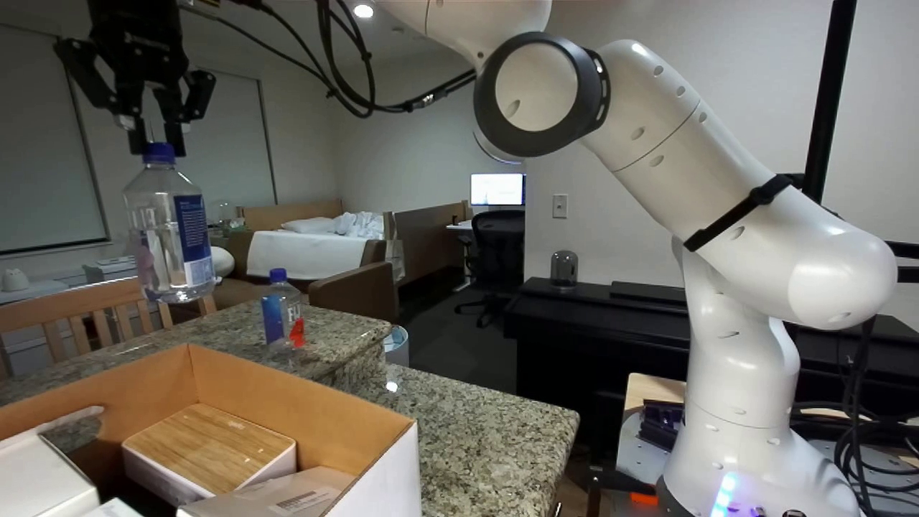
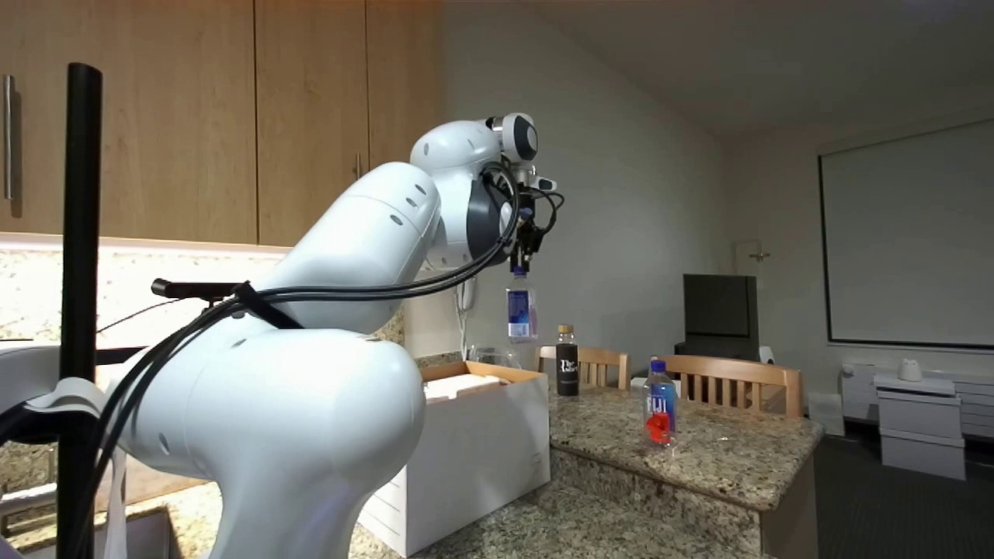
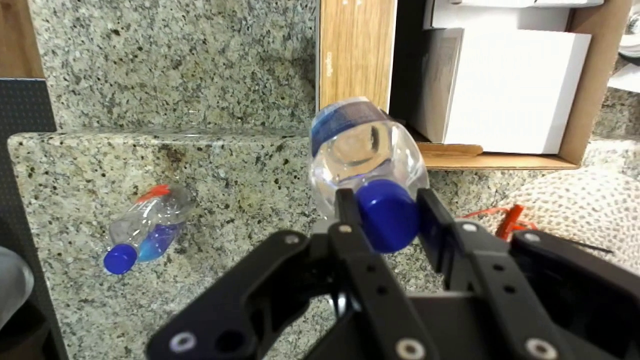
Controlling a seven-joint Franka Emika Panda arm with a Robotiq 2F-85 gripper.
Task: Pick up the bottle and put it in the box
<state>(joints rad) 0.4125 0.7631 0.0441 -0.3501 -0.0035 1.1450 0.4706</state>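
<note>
The bottle (image 1: 169,237), clear with a blue label and blue cap, hangs upright in the air; it also shows in an exterior view (image 2: 521,310) and the wrist view (image 3: 365,142). My gripper (image 3: 385,210) is shut on its cap, one finger on each side; the gripper shows in both exterior views (image 1: 156,140) (image 2: 520,260). The box (image 1: 287,384) is large, brown inside and white outside (image 2: 481,450), with white boxes and a wood-topped box inside. The bottle is above rim height in an exterior view. In the wrist view it overlaps the box's corner, hiding it.
A similar blue-capped bottle (image 1: 282,309) with a red patch stands on the raised granite ledge (image 2: 714,442). A dark bottle with a cork-coloured cap (image 2: 568,361) stands there too. A red item (image 3: 510,222) lies at a woven mat (image 3: 575,205). Wooden chairs (image 2: 722,380) stand behind.
</note>
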